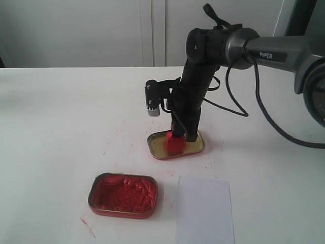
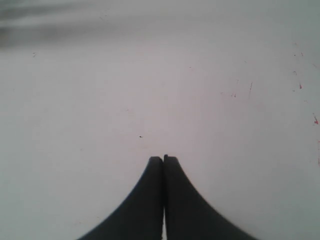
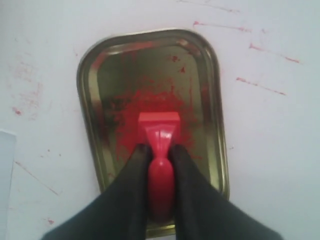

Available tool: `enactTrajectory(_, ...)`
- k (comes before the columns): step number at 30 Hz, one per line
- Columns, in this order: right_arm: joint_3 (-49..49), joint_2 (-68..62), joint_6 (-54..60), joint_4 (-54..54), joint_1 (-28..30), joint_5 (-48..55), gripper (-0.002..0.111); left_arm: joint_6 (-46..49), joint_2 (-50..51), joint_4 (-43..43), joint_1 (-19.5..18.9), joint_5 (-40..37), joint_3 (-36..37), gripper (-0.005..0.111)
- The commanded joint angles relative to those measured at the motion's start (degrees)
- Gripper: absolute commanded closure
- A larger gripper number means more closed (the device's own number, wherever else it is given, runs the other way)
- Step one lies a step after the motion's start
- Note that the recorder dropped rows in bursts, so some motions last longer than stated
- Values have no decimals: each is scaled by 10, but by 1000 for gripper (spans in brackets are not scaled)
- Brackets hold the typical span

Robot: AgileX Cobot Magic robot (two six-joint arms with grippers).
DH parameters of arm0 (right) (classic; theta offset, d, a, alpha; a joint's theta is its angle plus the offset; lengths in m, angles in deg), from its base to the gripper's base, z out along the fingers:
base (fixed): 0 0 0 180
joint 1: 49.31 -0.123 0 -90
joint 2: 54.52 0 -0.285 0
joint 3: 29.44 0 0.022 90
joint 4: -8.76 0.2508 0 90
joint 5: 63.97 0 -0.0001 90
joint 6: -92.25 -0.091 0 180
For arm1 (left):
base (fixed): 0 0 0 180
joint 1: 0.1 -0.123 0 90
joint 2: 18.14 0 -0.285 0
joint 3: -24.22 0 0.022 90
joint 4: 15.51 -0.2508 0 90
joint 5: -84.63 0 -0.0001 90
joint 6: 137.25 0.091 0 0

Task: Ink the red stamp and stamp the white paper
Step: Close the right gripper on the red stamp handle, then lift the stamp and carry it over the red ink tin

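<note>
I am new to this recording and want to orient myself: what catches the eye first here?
The right gripper clamps the red stamp by its knob, inside the gold lid near the middle of the table. Nearer the exterior camera, an open tin of lumpy red ink paste sits on the left, and the white paper lies to its right.

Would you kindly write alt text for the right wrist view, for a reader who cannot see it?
The right gripper clamps its two black fingers on the knob of the red stamp, whose square base sits in a shallow gold lid smeared with red ink. The lid lies on a white table flecked with red streaks.
</note>
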Motion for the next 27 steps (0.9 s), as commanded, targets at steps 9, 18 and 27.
enactTrajectory(9, 0, 64, -196, 90, -2, -14, 108, 0, -2, 2, 4, 1, 3, 107)
enactTrajectory(18, 0, 89, -323, 6, -65, -16, 108, 0, -2, 2, 4, 1, 3, 107)
enactTrajectory(27, 0, 89, -409, -46, -161, 23, 108, 0, -2, 2, 4, 1, 3, 107)
